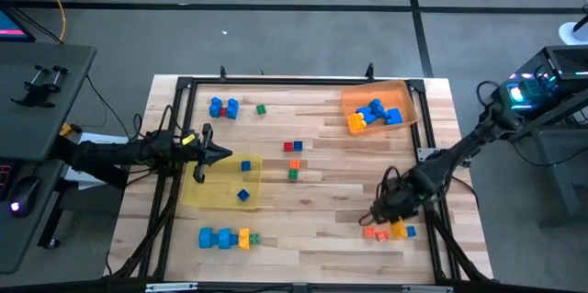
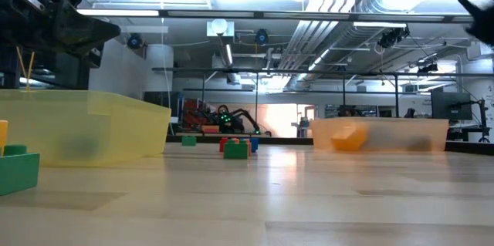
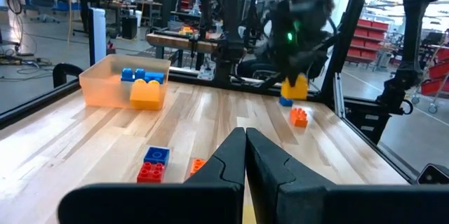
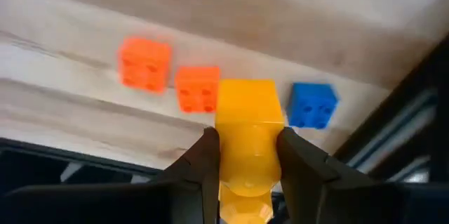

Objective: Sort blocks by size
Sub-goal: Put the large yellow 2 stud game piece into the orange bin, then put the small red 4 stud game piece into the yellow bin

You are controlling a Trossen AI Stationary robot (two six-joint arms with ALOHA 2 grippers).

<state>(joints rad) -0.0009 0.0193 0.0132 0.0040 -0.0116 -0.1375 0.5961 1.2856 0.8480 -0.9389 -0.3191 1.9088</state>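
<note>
My right gripper point(image 1: 384, 216) is near the table's front right corner, shut on a yellow oblong block point(image 4: 247, 122). Two orange cubes point(image 4: 145, 62) point(image 4: 197, 88) and a blue cube point(image 4: 313, 104) lie on the wood just beneath it. My left gripper point(image 1: 217, 153) is shut and empty, hovering at the far left edge of the flat yellow tray point(image 1: 207, 192), which holds two small blue cubes point(image 1: 245, 165). The orange tray point(image 1: 404, 91) at the far right holds blue and orange blocks point(image 1: 372, 112). My right gripper pinches the yellow block by two opposite sides point(image 4: 223, 147) between its two fingers point(image 4: 203, 161). The fingers come from above, slanting down, and lie along the block. Its free end point(image 4: 245, 94) sticks out past the fingertips toward the table. In the left wrist view the block point(image 3: 295, 86) looks lifted just clear.
Blue blocks point(image 1: 223, 107) and a green cube point(image 1: 261, 108) lie at the far left. Red, orange and green cubes point(image 1: 294, 161) lie mid-table. A row of blue, yellow and green blocks point(image 1: 225, 237) sits near the front edge. A black frame point(image 1: 188, 82) borders the table.
</note>
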